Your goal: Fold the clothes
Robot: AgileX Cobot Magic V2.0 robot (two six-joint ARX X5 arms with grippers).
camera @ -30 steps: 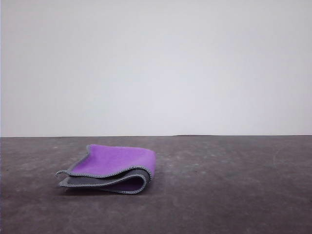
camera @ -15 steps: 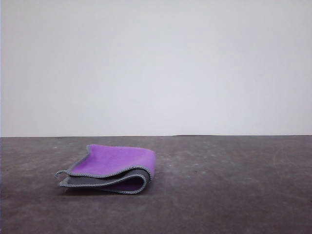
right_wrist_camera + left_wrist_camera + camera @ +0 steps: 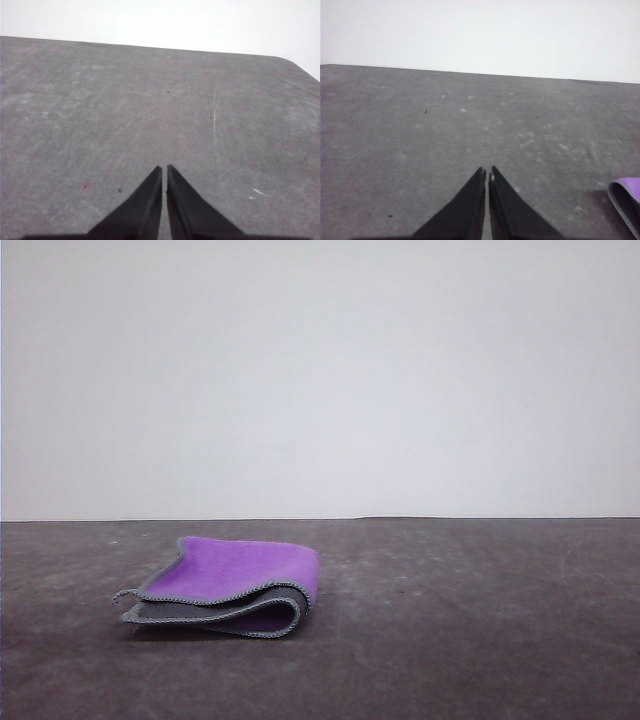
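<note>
Cloth (image 3: 228,585) lies folded, purple face up, on the table's (image 3: 470,620) left half, apparently finished, since left gripper (image 3: 487,175) and right gripper (image 3: 164,170) hover over bare tabletop, fingers pressed together and holding nothing, clear of it.

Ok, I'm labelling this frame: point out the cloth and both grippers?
cloth (image 3: 245,568): front view, purple top face.
left gripper (image 3: 487,175): left wrist view, between the fingertips.
right gripper (image 3: 164,169): right wrist view, between the fingertips.
</note>
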